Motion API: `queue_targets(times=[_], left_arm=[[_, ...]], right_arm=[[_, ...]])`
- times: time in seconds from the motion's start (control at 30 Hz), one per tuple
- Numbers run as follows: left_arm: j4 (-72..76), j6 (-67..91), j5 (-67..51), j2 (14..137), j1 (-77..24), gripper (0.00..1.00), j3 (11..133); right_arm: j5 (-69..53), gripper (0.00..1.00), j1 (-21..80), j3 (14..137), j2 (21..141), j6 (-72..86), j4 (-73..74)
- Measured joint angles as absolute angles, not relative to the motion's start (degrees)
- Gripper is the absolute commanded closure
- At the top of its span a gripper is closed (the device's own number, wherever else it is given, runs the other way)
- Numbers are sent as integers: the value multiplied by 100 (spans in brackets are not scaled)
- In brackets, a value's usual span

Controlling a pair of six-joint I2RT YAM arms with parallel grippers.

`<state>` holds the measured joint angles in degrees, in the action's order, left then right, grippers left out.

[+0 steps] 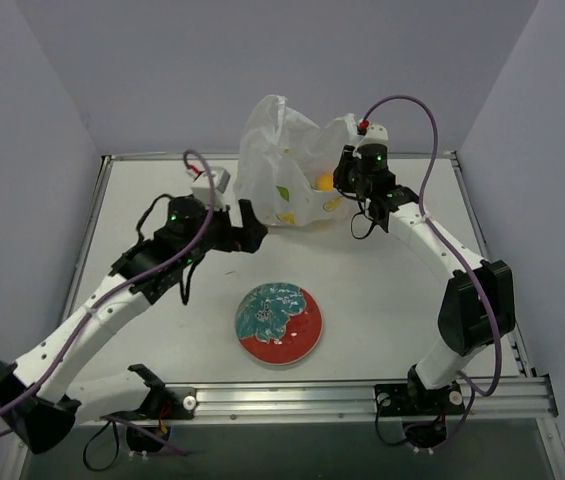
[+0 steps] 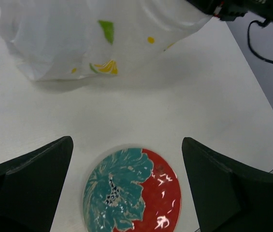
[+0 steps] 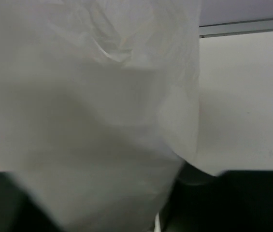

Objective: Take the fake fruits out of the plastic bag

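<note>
Though nearest the arm bases, plate (image 1: 279,322): no fruit on it.
Left gripper (image 1: 252,228): spread wide, empty, between plate and bag.
Plastic bag (image 1: 287,170): lifted at the far side, crumpled.
Right gripper (image 1: 346,178): pressed into the bag's right edge, jaws hidden by plastic; clenched or released, cannot tell.
Orange fruit (image 1: 324,181): showing through the bag, inside.
Progress: likely nothing out yet; every fruit left to remove.

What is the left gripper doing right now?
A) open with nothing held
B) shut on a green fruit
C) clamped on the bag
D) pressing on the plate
A: in the left wrist view the left gripper has its fingers wide apart with nothing gripped; the plate shows in the gap and the bag lies beyond their tips.
</note>
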<state>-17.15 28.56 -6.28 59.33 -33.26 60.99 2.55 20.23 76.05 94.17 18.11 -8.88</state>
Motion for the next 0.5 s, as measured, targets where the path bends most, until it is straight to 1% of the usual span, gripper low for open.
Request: queue_targets(times=[0.1, 0.17, 0.23, 0.27, 0.5], left_arm=[[-1675, 2685, 25, 6923, -3913, 6, 7129], [-1656, 2582, 357, 7489, -3999, 6, 7693], [-1623, 2491, 639, 8027, -3994, 6, 8184], [-1621, 2434, 753, 8287, -3983, 6, 8418], [-1721, 1894, 1063, 9994, -3946, 6, 9972]], right_arm=[[202, 95, 1992, 7544, 9417, 1789, -991], [73, 95, 1931, 7456, 9406, 1841, -1138], [-89, 99, 1846, 7323, 9384, 1929, -1273], [-161, 100, 1813, 7266, 9376, 1966, -1313], [-572, 100, 1728, 7118, 9373, 2233, -1476]])
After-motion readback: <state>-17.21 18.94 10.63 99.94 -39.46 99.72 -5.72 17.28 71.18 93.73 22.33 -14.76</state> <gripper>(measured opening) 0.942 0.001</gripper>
